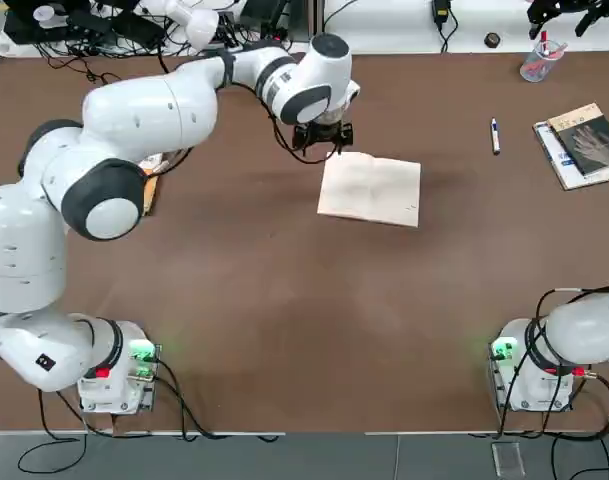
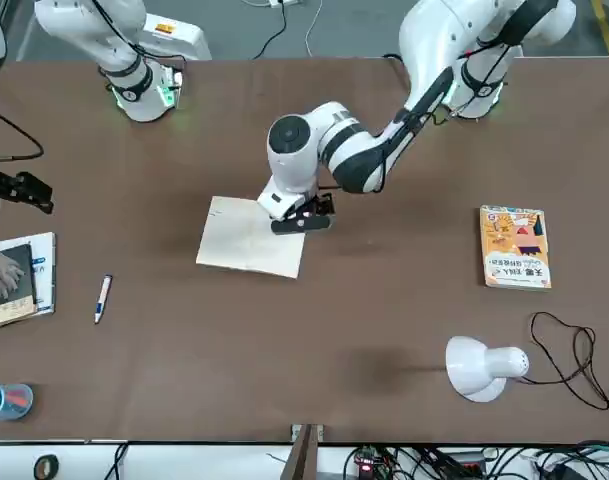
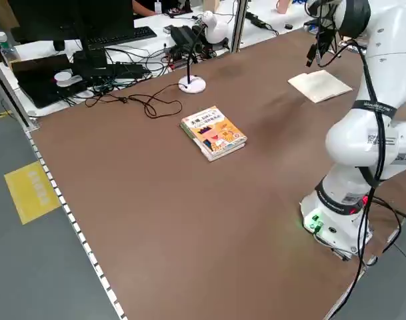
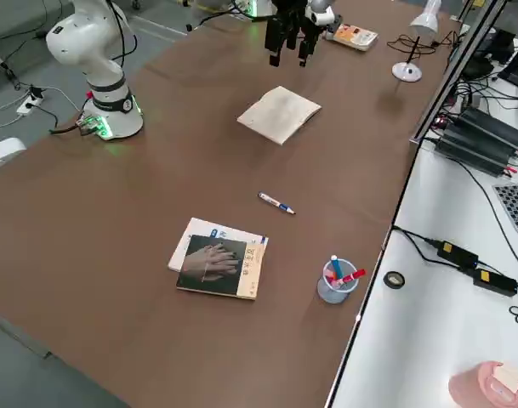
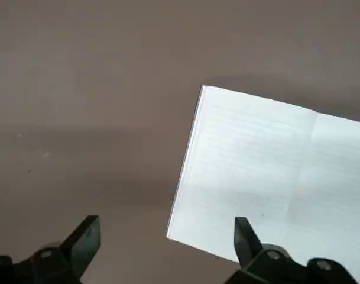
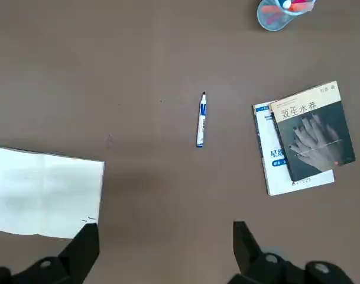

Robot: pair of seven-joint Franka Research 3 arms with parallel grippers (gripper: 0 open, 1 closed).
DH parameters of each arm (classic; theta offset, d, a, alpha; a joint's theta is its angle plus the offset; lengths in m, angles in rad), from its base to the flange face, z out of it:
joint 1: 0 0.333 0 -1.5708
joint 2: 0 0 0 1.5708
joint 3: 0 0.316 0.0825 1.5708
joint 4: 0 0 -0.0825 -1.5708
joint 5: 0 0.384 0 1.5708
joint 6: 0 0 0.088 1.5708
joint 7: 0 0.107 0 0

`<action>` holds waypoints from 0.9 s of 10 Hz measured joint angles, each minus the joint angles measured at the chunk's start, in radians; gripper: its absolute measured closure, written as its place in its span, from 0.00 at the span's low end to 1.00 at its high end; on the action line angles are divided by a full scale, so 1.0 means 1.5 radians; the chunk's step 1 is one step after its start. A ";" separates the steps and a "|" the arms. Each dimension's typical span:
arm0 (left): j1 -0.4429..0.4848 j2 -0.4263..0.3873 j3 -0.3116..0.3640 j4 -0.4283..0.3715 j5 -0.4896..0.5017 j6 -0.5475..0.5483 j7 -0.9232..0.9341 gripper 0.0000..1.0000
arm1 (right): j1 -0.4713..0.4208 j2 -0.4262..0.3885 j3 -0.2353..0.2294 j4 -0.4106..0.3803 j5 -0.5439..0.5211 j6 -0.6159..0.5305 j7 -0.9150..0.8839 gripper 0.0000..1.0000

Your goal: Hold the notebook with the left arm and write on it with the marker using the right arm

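Cream-white and thin, the open rectangular notebook (image 1: 370, 189) lies flat mid-table in the top view, with the slim whitish marker (image 1: 495, 136) well apart, near the dark-covered book (image 1: 588, 139). The bulky white left arm (image 1: 144, 115) reaches over so the left gripper (image 1: 323, 137) hangs above the notebook's corner. From the front, that gripper (image 2: 302, 216) sits just off the page edge. The left wrist view shows its fingers (image 5: 85, 239) spread, grasping nothing. The right wrist view shows the right gripper (image 6: 166, 248) likewise released, high above the table.
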 joint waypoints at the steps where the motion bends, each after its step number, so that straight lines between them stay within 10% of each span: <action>1: -0.003 0.010 0.001 0.000 0.000 0.013 0.000 0.00 | 0.000 0.000 0.000 0.000 0.000 0.000 0.000 0.00; 9: -0.009 0.086 0.004 0.000 0.010 0.112 0.000 0.00 | 0.000 0.000 0.000 0.000 0.000 0.000 0.000 0.00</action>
